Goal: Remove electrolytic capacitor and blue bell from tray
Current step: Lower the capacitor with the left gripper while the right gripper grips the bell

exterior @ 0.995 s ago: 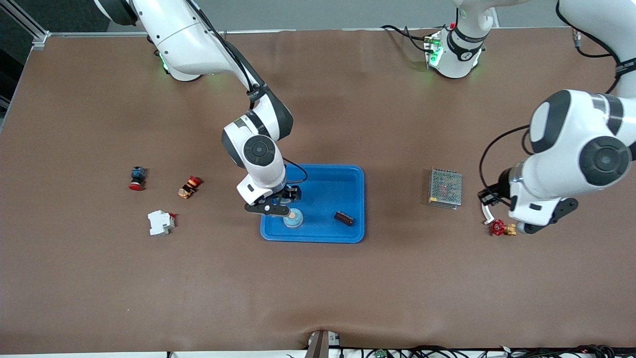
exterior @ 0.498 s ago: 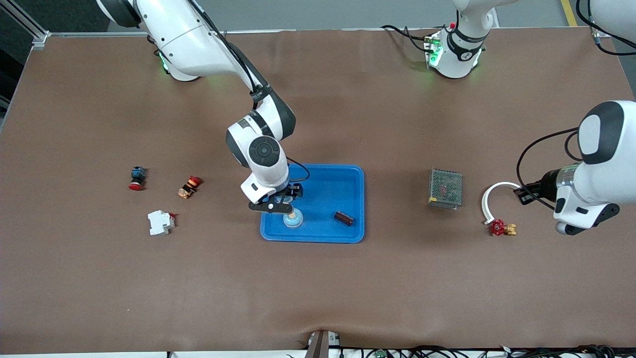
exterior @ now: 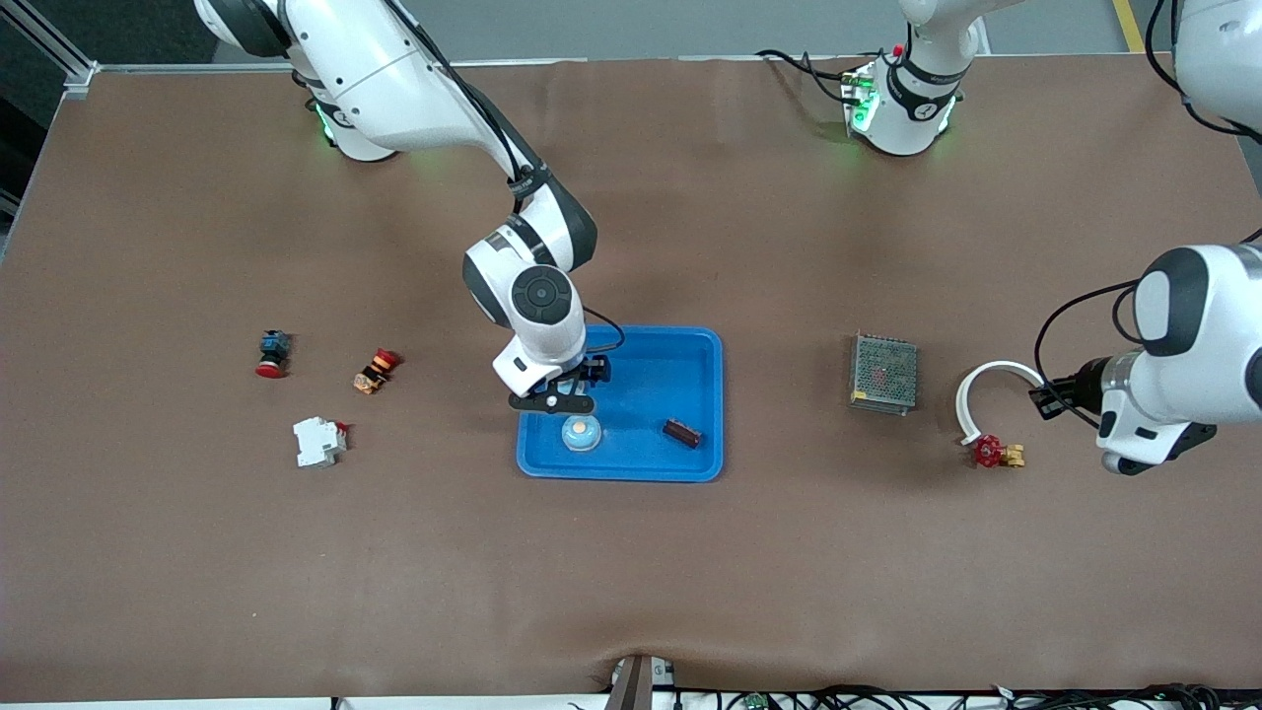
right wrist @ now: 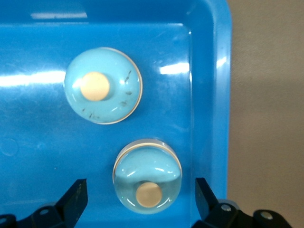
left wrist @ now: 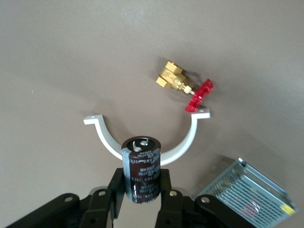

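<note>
- The left gripper [left wrist: 141,192] is clamped on the capacitor [left wrist: 141,168], a dark brown can with two small metal terminals on its black end. It holds it upright by the lower body, in the air off the tray [exterior: 663,373].
- It hangs over the table's left-arm end, above a white half-ring [left wrist: 185,142], with a brass valve with a red handle [left wrist: 183,85] and a metal mesh box [left wrist: 251,194] close by.
- The capacitor looks rigid, light and smooth-sleeved. The side grip across its round body looks right, and it should be set down gently so it does not roll.
- The right gripper [exterior: 554,399] is spread wide and empty. It is low over the tray, near the tray's edge at the right-arm end.
- The right wrist view shows two pale blue domes with tan buttons on the tray floor. One bell [right wrist: 147,178] sits between the open fingers [right wrist: 76,194], just beside the tray wall [right wrist: 209,95]. The second dome [right wrist: 103,85] lies farther in.
- The front view shows only one dome [exterior: 581,432] in the open, near the tray's edge closest to the camera. I take the other to be hidden under the gripper.
- The bell looks hard, light and glossy, so its curved top would slip. The rim at its widest part is the better place to grip, with care for the wall alongside.
- A small dark brown part [exterior: 682,432] also lies in the tray.
</note>
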`<state>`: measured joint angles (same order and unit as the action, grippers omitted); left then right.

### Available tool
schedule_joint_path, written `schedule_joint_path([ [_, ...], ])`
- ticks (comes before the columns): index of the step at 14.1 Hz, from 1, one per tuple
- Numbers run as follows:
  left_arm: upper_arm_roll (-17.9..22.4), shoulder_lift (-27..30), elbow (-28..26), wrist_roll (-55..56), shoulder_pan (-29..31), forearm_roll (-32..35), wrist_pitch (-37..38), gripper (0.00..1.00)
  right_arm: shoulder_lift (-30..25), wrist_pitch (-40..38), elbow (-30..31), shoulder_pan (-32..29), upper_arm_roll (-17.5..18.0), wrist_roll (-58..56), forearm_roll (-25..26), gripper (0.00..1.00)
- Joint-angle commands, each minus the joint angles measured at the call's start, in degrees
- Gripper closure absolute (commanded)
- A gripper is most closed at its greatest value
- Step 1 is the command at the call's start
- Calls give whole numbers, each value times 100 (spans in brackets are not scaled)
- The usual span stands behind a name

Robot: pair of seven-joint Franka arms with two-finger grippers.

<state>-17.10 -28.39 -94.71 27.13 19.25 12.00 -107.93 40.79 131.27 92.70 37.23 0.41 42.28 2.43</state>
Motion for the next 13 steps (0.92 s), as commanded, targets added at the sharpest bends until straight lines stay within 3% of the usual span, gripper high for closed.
schedule_joint_path([
  [1, -56, -227, -47, 21, 184, 145, -219, 100, 87, 21, -103, 4, -15, 26, 73, 0],
  [7, -65, -746, -223, 30, 404, 145, -834, 100, 219, 258, -112, -49, -15, 18, 73, 0],
  [13, -56, -1098, -214, 38, 413, 145, -984, 100, 254, 363, -103, -76, -15, 18, 65, 0],
])
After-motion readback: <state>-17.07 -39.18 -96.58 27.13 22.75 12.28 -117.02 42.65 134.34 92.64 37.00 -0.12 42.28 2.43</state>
